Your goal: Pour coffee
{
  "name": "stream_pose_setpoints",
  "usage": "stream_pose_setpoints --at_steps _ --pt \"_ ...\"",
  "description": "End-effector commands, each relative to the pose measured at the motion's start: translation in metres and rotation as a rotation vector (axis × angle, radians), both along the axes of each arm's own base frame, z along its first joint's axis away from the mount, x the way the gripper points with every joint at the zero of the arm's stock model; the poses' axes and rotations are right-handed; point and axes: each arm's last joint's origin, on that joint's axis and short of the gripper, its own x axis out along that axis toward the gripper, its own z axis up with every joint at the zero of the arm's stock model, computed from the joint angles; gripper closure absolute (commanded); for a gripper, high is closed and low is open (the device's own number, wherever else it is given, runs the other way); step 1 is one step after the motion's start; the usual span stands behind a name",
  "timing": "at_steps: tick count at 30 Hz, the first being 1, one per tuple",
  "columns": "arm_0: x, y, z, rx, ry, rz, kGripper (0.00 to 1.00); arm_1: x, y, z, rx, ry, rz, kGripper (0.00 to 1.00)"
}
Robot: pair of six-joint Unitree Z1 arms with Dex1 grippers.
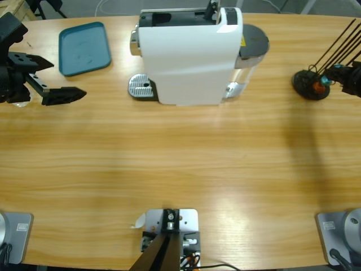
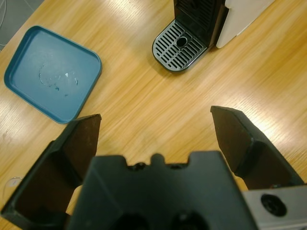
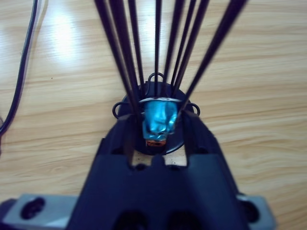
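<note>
Right gripper [image 3: 157, 128] clamped on small blue foil coffee capsule [image 3: 158, 119] in black wire rack [image 1: 311, 84]: light, crushable, hold by sides. Left gripper [image 2: 156, 129] jaws wide apart, empty.

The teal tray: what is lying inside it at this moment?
Inside the teal tray only a few shiny wet-looking marks show; no cup or capsule lies there. The open left pincer hangs apart from it, covering no part of it in either view.
</note>
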Motion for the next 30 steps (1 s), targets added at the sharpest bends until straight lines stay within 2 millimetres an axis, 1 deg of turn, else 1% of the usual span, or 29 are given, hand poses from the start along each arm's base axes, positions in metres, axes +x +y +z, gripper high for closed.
stream_pose_setpoints --at_steps 1,5,6,8,11,13,22,27,30 --pt "0.001 -0.008 -0.009 0.028 0.032 -0.033 0.0 -0.003 -0.002 -0.014 -0.013 0.061 0.008 0.653" --pt "0.001 -0.008 -0.009 0.028 0.032 -0.034 0.0 -0.005 -0.003 -0.012 -0.021 0.052 0.013 0.659" --pt "0.001 -0.009 -0.008 0.027 0.032 -0.035 0.0 -0.008 -0.003 -0.008 -0.039 0.033 0.028 0.827" --pt "0.001 -0.01 -0.009 0.029 0.033 -0.04 0.0 -0.009 -0.003 -0.007 -0.047 0.024 0.038 0.903" --pt "0.0 -0.012 -0.01 0.032 0.036 -0.047 0.0 -0.009 -0.003 -0.006 -0.049 0.016 0.043 0.911" --pt "-0.001 -0.013 -0.01 0.033 0.038 -0.053 0.0 -0.01 -0.003 -0.005 -0.055 0.002 0.05 1.0" --pt "-0.001 -0.016 -0.012 0.038 0.044 -0.06 0.0 -0.01 -0.003 -0.004 -0.06 -0.004 0.057 1.0" --pt "-0.001 -0.016 -0.013 0.039 0.045 -0.059 0.0 -0.017 -0.004 0.015 -0.062 -0.084 0.052 1.0" --pt "-0.001 -0.016 -0.013 0.041 0.047 -0.059 0.0 -0.023 -0.005 0.017 -0.065 -0.075 0.049 1.0"
